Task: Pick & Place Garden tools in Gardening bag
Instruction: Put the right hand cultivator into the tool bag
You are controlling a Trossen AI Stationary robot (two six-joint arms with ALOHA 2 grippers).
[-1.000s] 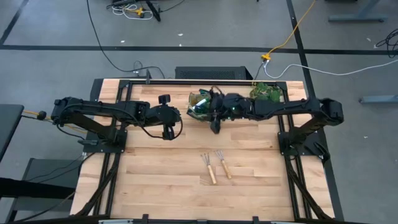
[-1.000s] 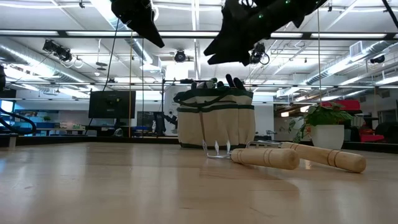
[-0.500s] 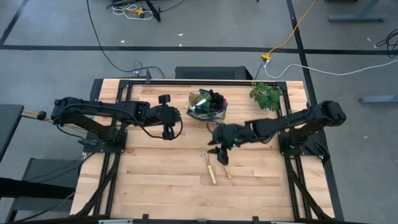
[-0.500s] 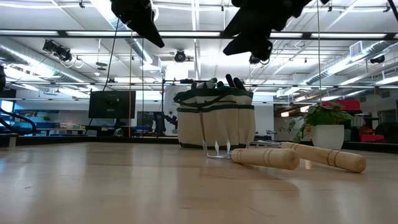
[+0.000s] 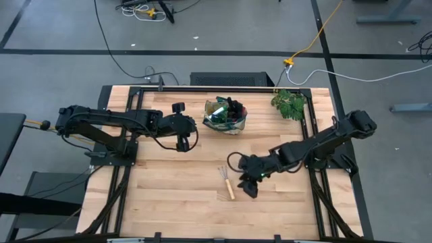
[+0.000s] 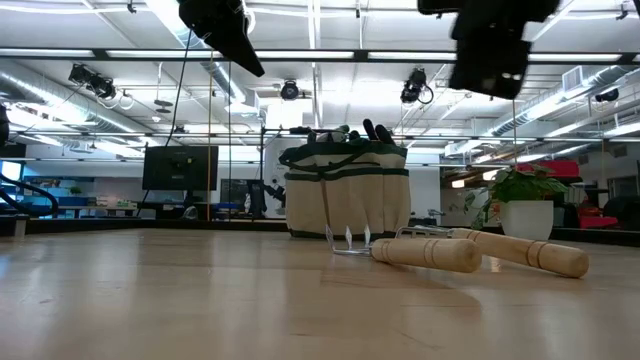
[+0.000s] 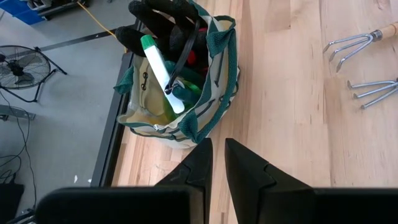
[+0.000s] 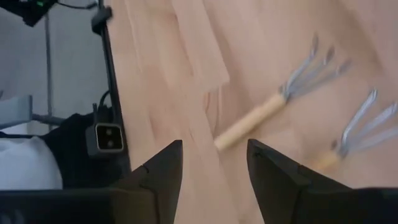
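Note:
The beige gardening bag [image 5: 226,116] with green trim stands at the far middle of the table. In the left wrist view it holds a green spray bottle [image 7: 158,68] and black gloves [image 7: 165,18]. Two wooden-handled mini rakes [image 8: 273,106] [image 8: 354,134] lie flat near the table's middle front. One shows in the high view [image 5: 228,183]; the other is mostly hidden under my right gripper. My right gripper [image 5: 248,187] hovers open above the rakes and touches nothing. My left gripper [image 5: 182,142] waits left of the bag, fingers together [image 7: 217,165].
A leafy potted plant [image 5: 289,104] stands at the far right corner, right of the bag. Bare wooden tabletop [image 5: 169,196] stretches left of the rakes and toward the near edge. The rakes [image 6: 420,252] lie in front of the bag [image 6: 347,190] in the low view.
My right gripper has left the bag and swung toward the table's near edge, ending above the two rakes. The bag and the rakes have stayed where they were.

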